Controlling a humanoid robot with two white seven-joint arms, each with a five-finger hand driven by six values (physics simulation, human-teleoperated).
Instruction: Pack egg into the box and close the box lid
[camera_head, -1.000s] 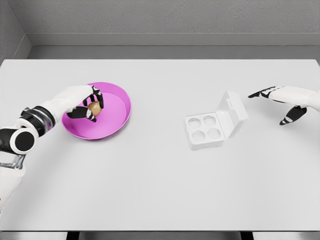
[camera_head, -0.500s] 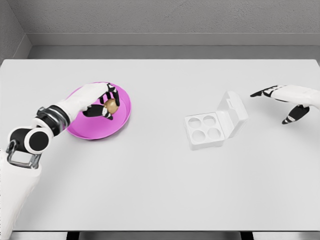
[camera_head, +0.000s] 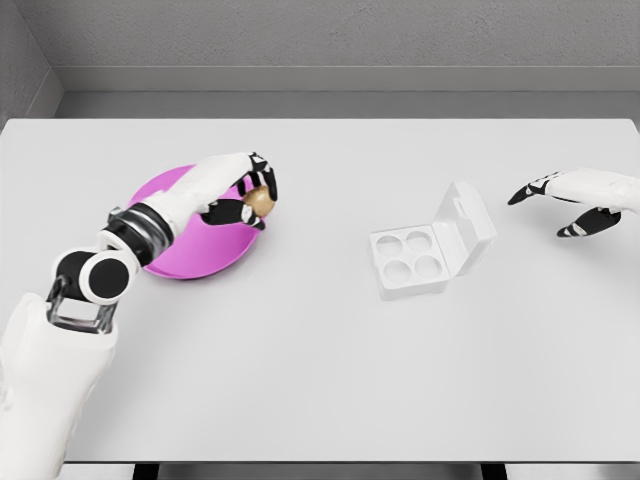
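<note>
A wide, pale grey worktop (camera_head: 320, 370) fills most of the frame, running from the left edge to the right edge and down almost to the bottom. Its surface is plain and matte, with a straight far edge across the upper part of the picture. At centre left lies a round magenta plate (camera_head: 190, 262) with a shallow raised rim, resting flat on the worktop; part of it is covered from view. Behind the worktop, across the top of the frame, runs a grey textured wall (camera_head: 340, 30), with a darker grey strip of floor (camera_head: 340, 103) between its base and the worktop's far edge.
</note>
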